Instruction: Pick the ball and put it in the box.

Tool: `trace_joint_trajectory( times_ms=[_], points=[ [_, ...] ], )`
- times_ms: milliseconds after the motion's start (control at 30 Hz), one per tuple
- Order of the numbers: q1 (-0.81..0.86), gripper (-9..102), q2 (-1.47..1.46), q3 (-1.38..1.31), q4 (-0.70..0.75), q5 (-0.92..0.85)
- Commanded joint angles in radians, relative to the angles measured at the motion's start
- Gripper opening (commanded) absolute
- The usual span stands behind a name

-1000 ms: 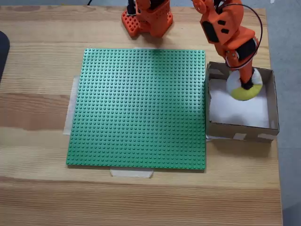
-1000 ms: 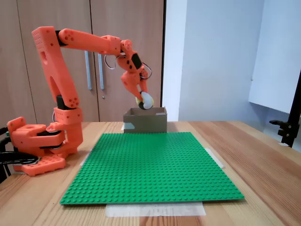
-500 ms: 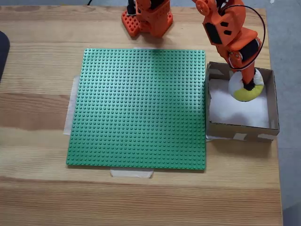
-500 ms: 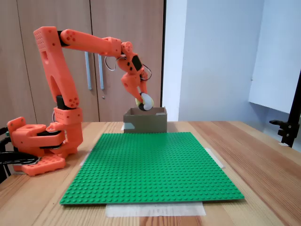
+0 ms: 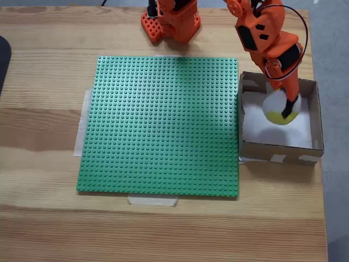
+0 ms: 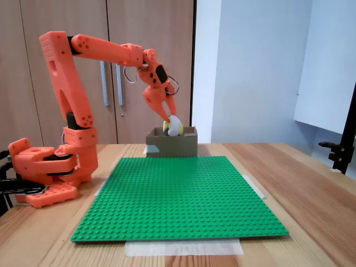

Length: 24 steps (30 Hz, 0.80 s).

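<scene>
Orange robot arm [image 6: 89,47] reaching over the brown box [image 5: 316,117], ball [image 5: 279,111] just above the box's white floor, gripper [image 5: 288,109] on the ball, open or closed I cannot tell, green bumpy mat [image 5: 161,125] beside the box

place: office or lab | cues: wooden cabinet doors [image 6: 67,72]; wooden table [image 5: 163,229]; green studded baseplate [image 5: 163,125]

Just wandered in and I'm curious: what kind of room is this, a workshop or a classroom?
Probably an office or hobby lab: a wooden table before plain cupboard doors, a small orange arm and a green studded baseplate taped down.
</scene>
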Motion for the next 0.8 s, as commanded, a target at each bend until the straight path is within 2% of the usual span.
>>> trace_joint_trajectory(
  times_ms=[0,333,767],
  points=[
    [-0.008,15,0.06,-0.025,0.005,-0.008],
    [-0.002,13,0.132,-0.02,0.037,-0.006],
    [0.13,7,0.351,0.149,0.028,-0.063]
  ],
)
